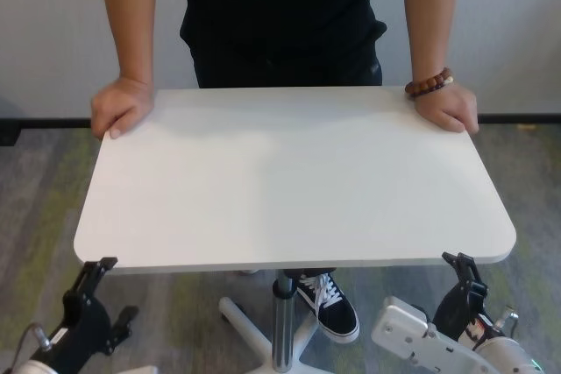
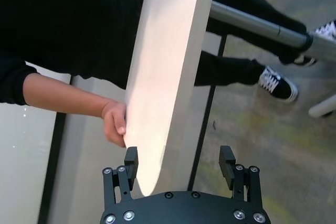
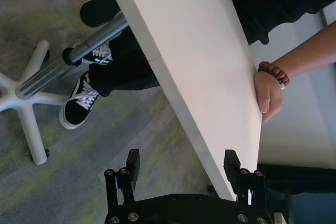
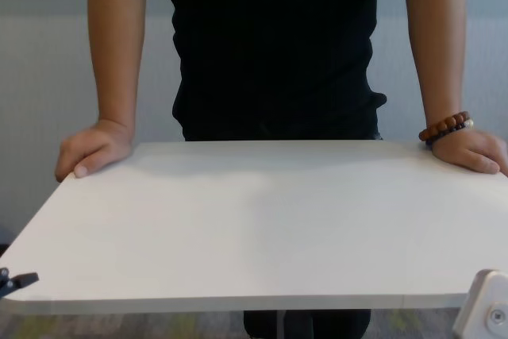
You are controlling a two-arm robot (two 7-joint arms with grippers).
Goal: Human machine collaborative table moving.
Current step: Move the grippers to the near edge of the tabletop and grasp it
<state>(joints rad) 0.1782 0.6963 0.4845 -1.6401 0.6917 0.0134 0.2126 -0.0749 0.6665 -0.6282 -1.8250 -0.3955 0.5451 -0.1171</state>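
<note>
The white table [image 1: 289, 181] stands in front of me on a silver pole [image 1: 282, 321]. The human [image 1: 280, 15], in black, stands at its far side with one hand [image 1: 121, 104] on each far corner; the right-side wrist wears a bead bracelet [image 1: 429, 85]. My left gripper [image 1: 118, 288] is at the near left corner, open. In the left wrist view the table's corner [image 2: 149, 171] lies between the fingers [image 2: 129, 161], close to one of them. My right gripper [image 1: 451, 279] is at the near right corner, open, with the table's edge [image 3: 218, 174] between its fingers [image 3: 230, 162].
Under the table are white base legs [image 1: 245, 326] and the human's black-and-white shoe [image 1: 331, 304]. Grey-green carpet [image 1: 35, 199] lies all round, and a pale wall with a dark skirting [image 1: 53, 122] runs behind the human.
</note>
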